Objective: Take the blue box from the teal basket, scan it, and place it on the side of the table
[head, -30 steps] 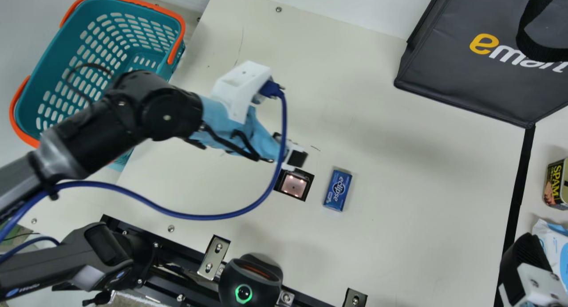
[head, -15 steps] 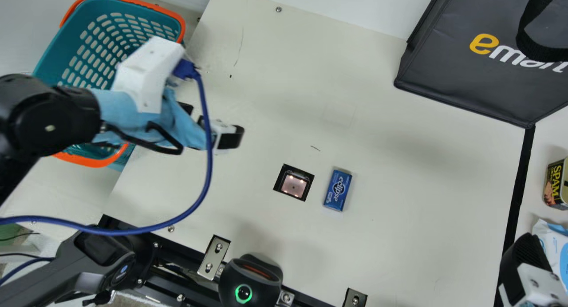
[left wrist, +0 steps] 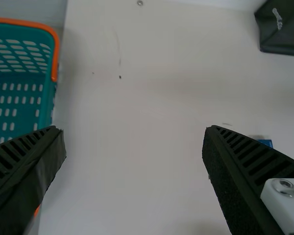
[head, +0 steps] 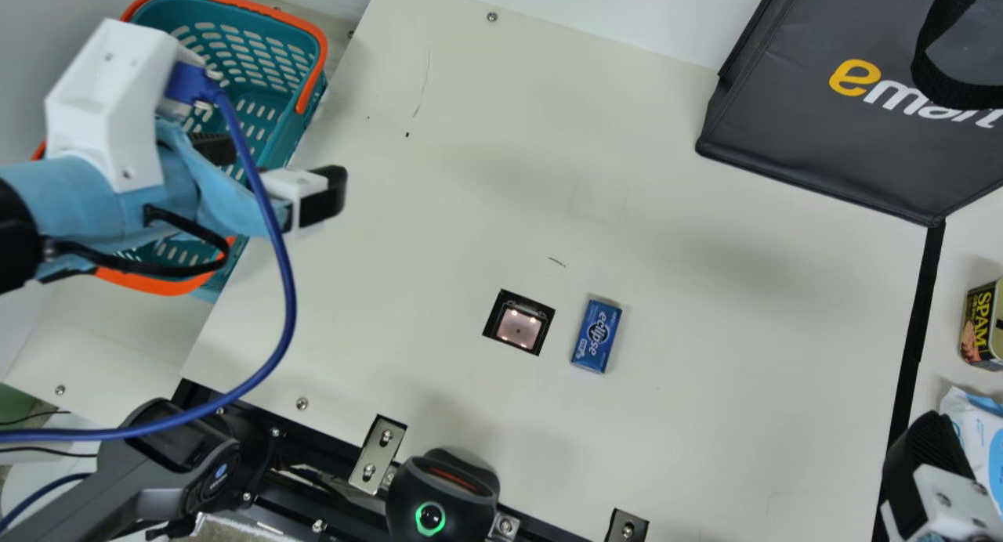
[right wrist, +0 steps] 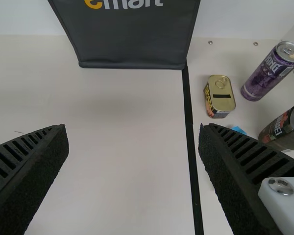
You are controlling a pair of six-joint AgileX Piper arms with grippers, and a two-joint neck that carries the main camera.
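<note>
In the main view my left gripper [head: 270, 166] is over the right rim of the teal basket [head: 270, 56], its fingers apart. The left wrist view shows this left gripper [left wrist: 134, 129] wide open with nothing held, the teal basket [left wrist: 19, 93] beside one finger. On the table, just right of the lit scanner window [head: 519, 326], lies the blue box [head: 596, 335]; part of the blue box [left wrist: 265, 142] shows behind a finger in the left wrist view. My right gripper [head: 928, 448] is at the main view's lower right edge; in its wrist view the right gripper [right wrist: 134, 128] stands open and empty.
A dark bag [head: 815, 135] stands at the back right. Beyond the black strip [head: 913, 354] are a yellow-black can [head: 979, 323] and a white-blue packet [head: 979, 432]. The right wrist view shows a purple can [right wrist: 272, 71] and a dark jar [right wrist: 284, 128]. A scanner [head: 443, 495] sits at the near edge.
My left arm has swung left from beside the scanner window to the basket, and its fingers have come into view spread apart. The blue box and my right gripper have stayed put.
</note>
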